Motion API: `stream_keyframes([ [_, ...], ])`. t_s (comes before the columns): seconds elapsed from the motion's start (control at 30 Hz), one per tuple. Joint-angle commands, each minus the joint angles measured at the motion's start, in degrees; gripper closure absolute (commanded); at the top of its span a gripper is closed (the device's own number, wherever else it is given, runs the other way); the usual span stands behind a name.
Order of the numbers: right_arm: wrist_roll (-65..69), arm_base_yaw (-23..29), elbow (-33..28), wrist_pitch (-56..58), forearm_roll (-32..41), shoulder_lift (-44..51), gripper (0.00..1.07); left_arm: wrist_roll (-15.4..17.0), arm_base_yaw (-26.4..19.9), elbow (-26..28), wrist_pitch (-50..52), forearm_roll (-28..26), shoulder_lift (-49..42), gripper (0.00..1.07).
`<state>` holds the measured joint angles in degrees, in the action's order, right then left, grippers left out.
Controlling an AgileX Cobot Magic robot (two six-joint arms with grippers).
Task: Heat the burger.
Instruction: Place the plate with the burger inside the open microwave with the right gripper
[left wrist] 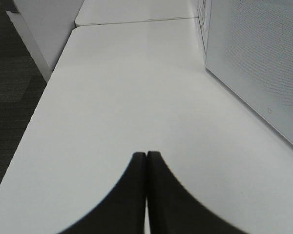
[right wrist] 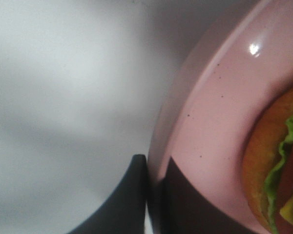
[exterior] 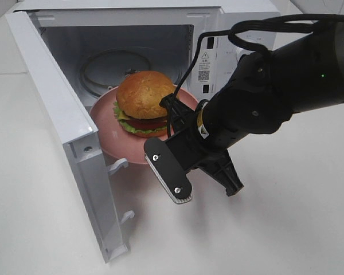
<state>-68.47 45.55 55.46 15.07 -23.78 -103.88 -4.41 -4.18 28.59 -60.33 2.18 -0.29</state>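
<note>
We saw the right gripper (right wrist: 155, 171) clamped on the rim of the pink plate (exterior: 105, 125), its two dark fingers nearly together with only the plate's edge between them. The burger (exterior: 142, 94) sat on that plate at the mouth of the open microwave (exterior: 69, 129), part of the plate inside the cavity and part jutting out past the front, with the glass turntable (exterior: 103, 63) behind it. The left gripper (left wrist: 146, 155) was pressed closed on nothing, above the white table (left wrist: 122, 97) beside the microwave's side wall. A warning sticker (exterior: 204, 66) with a triangle and a square code sat on the microwave's front frame, and a small yellow label (exterior: 202, 129) on the right arm; we could read the writing on neither.
</note>
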Motion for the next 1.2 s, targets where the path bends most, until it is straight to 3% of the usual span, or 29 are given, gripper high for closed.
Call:
stream_keyframes([
  [0.03,-2.6,-1.0,1.5,-2.0,0.1,0.3,1.07,0.0,0.2,-0.1,0.7,-0.2,-1.2,1.06],
  [0.23,-6.1,-4.2,2.1,-1.4,4.7,0.3,1.07,0.0,0.2,-0.1,0.7,-0.2,-1.2,1.06],
  [0.4,-15.5,-5.6,2.2,-1.5,12.5,0.3,1.07,0.0,0.2,-0.1,0.7,-0.2,-1.2,1.06],
  [0.67,-16.3,-6.2,4.5,-0.3,13.1,-0.2,1.07,0.0,0.2,-0.1,0.7,-0.2,-1.2,1.06],
  [0.73,-16.5,-6.6,8.5,2.9,13.9,-2.3,1.07,0.0,0.2,-0.1,0.7,-0.2,-1.2,1.06],
  [0.93,-17.4,-6.9,12.4,4.5,15.2,-4.9,1.07,0.0,0.2,-0.1,0.7,-0.2,-1.2,1.06],
  [1.2,-17.5,-6.9,22.2,9.2,17.1,-11.6,1.07,0.0,0.2,-0.1,0.7,-0.2,-1.2,1.06],
])
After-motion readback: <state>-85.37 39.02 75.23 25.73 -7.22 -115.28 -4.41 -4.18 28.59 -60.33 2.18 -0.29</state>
